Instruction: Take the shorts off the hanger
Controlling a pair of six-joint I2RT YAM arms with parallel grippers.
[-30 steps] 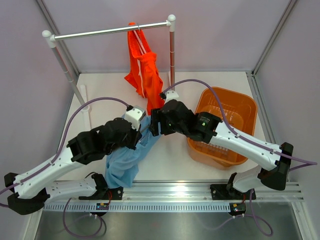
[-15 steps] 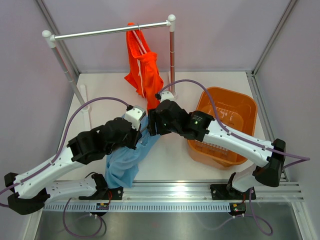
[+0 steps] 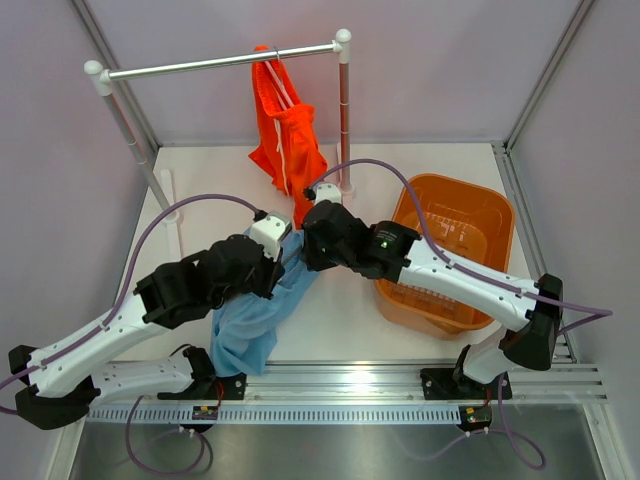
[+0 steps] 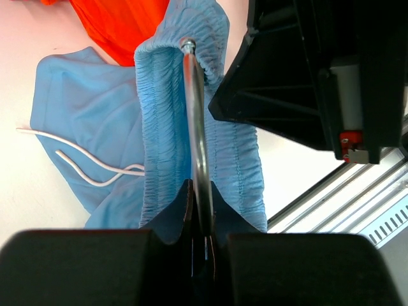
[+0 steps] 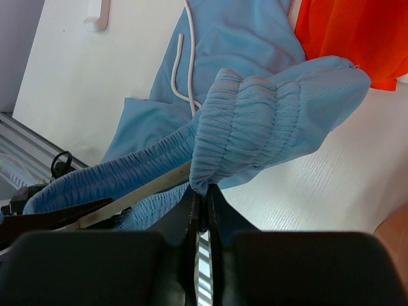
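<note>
The light blue shorts (image 3: 250,320) hang limp between the two arms, their gathered waistband (image 4: 233,146) threaded on a hanger's metal rod (image 4: 196,121). My left gripper (image 4: 201,191) is shut on that rod. My right gripper (image 5: 203,194) is shut on a bunched fold of the blue waistband (image 5: 255,127), right beside the hanger's pale bar (image 5: 143,191). In the top view both grippers meet at the top of the blue shorts, left (image 3: 282,262) and right (image 3: 306,250). The orange shorts (image 3: 287,135) with white cords hang from the rail (image 3: 220,62).
An orange basket (image 3: 465,188) stands at the right of the table. The rack's posts (image 3: 345,110) rise at the back, one just behind my right wrist. The right arm's black body (image 4: 306,70) fills the upper right of the left wrist view.
My right gripper has moved left onto the blue waistband and gone from open to shut on it. The left arm and the hanger have stayed put.
</note>
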